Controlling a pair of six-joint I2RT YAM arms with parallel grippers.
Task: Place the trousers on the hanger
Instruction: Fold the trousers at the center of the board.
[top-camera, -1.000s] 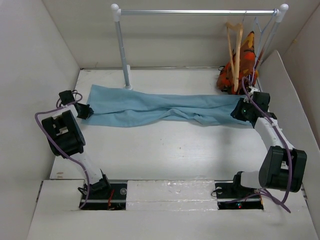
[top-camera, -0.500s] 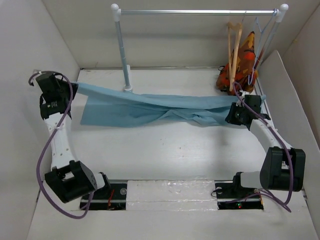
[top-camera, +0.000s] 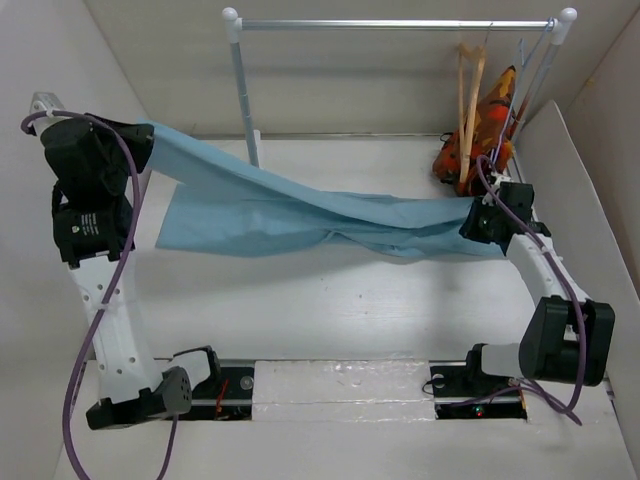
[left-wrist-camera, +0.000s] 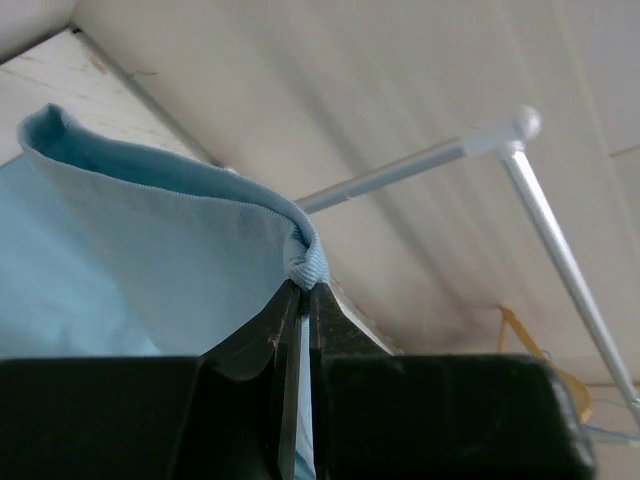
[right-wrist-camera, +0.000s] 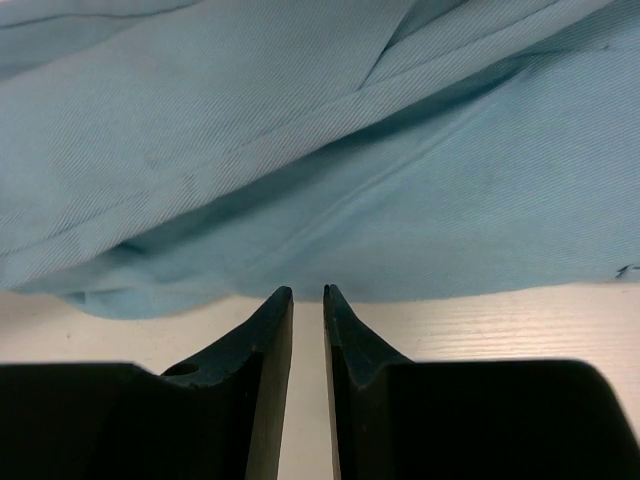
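Observation:
The light-blue trousers (top-camera: 300, 215) stretch across the table, with the left end raised in the air. My left gripper (top-camera: 140, 135) is high at the far left, shut on the trousers' folded edge (left-wrist-camera: 303, 262); its fingertips (left-wrist-camera: 303, 287) pinch the hem. My right gripper (top-camera: 478, 222) sits low at the trousers' right end. In the right wrist view its jaws (right-wrist-camera: 308, 292) stand narrowly apart and empty, and the cloth (right-wrist-camera: 300, 150) lies just beyond the tips. The tan wooden hanger (top-camera: 468, 100) hangs at the right end of the rail.
A metal clothes rail (top-camera: 400, 24) on a post (top-camera: 243, 100) spans the back. An orange-red patterned garment (top-camera: 492, 120) and a thin wire hanger (top-camera: 530, 60) hang beside the wooden hanger. White walls close in on both sides.
My left gripper has risen from table level to high at the far left, lifting the trousers' left end. My right gripper stays almost still at the right end.

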